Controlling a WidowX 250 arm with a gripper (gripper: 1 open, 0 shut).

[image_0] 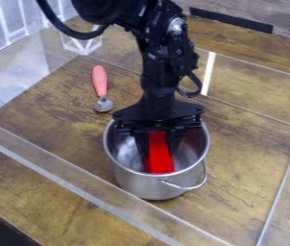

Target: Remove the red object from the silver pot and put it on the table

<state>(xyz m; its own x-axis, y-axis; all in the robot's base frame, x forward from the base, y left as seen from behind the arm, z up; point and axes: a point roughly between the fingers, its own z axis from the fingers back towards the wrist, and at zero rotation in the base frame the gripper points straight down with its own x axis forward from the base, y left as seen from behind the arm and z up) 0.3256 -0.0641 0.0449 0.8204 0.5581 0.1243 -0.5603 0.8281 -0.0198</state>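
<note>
Black gripper (159,128) reaches into the silver pot (158,159), its jaws partly drawn in around the top end of the red object (159,153); whether they truly pinch it, I cannot tell. That red object is a plain, flat bar leaning inside the shiny, straight-walled round pot. Beside the pot a pink-handled utensil (100,85) lies on the brown, grainy table (244,144). From above, the dark arm descends with its wrist pointing straight down.

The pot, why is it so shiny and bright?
In the camera view, the silver pot is polished metal, so its wall mirrors the room light; the red object also reflects red on the inside, and the clear wall behind shows a white glare streak.
</note>
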